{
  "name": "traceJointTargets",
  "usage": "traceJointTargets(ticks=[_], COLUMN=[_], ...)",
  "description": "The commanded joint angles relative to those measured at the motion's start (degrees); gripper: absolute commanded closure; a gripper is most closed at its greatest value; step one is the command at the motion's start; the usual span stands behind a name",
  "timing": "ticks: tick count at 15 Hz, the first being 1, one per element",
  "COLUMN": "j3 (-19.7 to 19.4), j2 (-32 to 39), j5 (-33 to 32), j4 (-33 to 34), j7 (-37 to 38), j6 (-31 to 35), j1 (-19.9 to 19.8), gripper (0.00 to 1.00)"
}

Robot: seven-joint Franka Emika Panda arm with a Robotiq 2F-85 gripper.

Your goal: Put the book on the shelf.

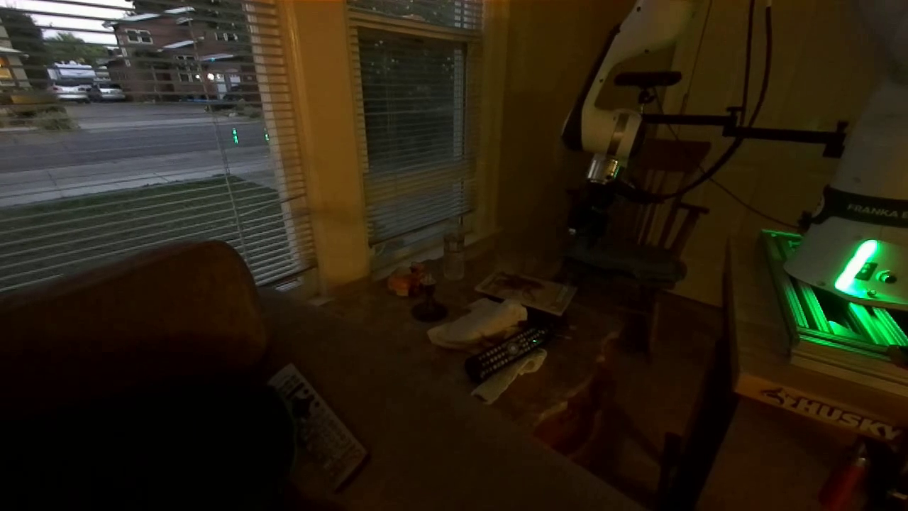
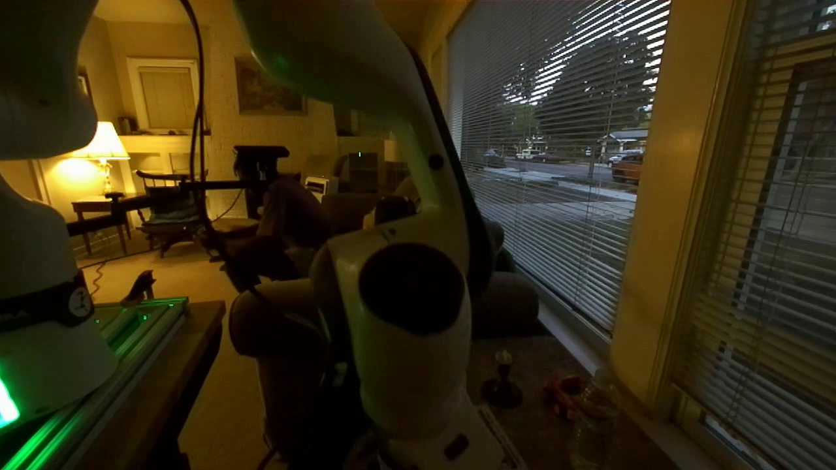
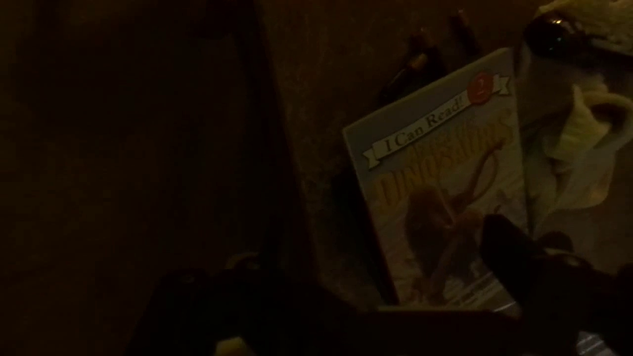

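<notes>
End effector [image 3: 378,237]: spread, fingers [image 3: 509,247] well apart, pinching nothing I can see; an exterior view appears to hang it above the tabletop [image 3: 316,94], not down on it.
Book [image 3: 440,178]: on the tabletop near its edge, picture side up, "I Can Read!" banner legible. Dark patch along the spine side: shadow or something beneath, cannot tell.
Cover: looks smooth; I expect some slip under the pads.
Pages: thin, paperback by the look. I judge it light and limp, hard to break, easy to crease or fan open.
Spine: left in the wrist view, facing the tabletop's edge, probably the stiffest part. I would take hold here, mid-length, jaws across the thickness. Getting one finger under may need sliding the spine past the edge first.
Opposite edge: poorer choice; crumpled pale cloth or paper [image 3: 578,163] lies just beside it and could catch in the pinch.
Bottle [image 1: 454,257]: upright, near the book; could topple if I swing wide.
Shelf: I cannot pick one out with confidence.
</notes>
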Motion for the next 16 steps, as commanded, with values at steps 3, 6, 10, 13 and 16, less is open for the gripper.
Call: traceJointTargets(ticks=[3,6,10,13,16], j3=[5.8,9.1,11.6,13.5,13.4], j2=[-17.7,-24.6,-24.8,-29.5,-30.0], j5=[2.7,3.2,4.0,6.5,6.5], j4=[-17.0,-22.3,-21.6,-24.3,-24.8], j7=[-10.3,-12.7,-13.8,-16.9,-17.3], j6=[10.6,15.6,18.5,19.9,19.9], j1=[4.2,6.5,6.7,6.7,6.6], gripper=[0.00,0.00,0.00,0.00,0.00])
